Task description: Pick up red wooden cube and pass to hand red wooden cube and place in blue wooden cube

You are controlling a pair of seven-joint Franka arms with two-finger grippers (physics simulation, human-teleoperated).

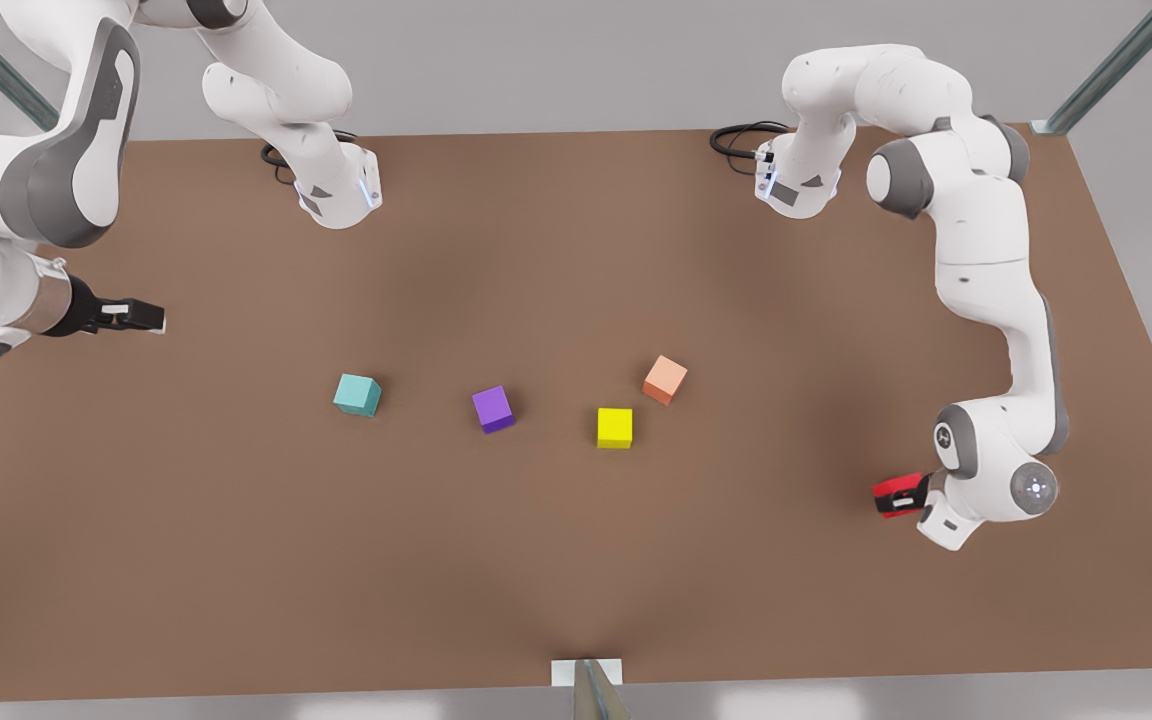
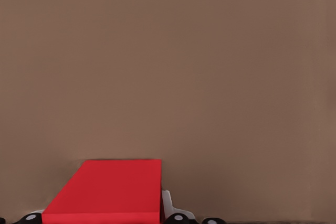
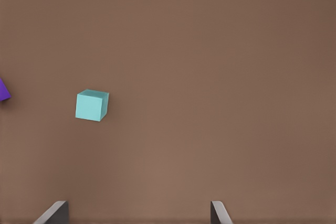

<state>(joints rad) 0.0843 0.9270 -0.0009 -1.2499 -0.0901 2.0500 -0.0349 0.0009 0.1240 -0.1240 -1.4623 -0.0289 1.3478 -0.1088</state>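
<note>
Bare table (image 1: pixel 236 560) lies around my left gripper (image 1: pixel 896 497); purple cube (image 1: pixel 492 409), yellow cube (image 1: pixel 614 427) and orange cube (image 1: pixel 665 379) stand between it and the blue wooden cube (image 1: pixel 357 394). My right gripper (image 1: pixel 141 316) has open board before it.

The purple cube (image 3: pixel 3 91) is cut off by the right wrist view's left edge. The red wooden cube (image 2: pixel 107 192) is cropped at the left wrist view's bottom edge.

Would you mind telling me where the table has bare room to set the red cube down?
Bare table spans the near strip below the cube row, and behind it toward the arm bases. Crowded: the middle row of blue wooden cube, purple cube, yellow cube, orange cube. Left gripper holds the red wooden cube; right gripper waits open.
</note>
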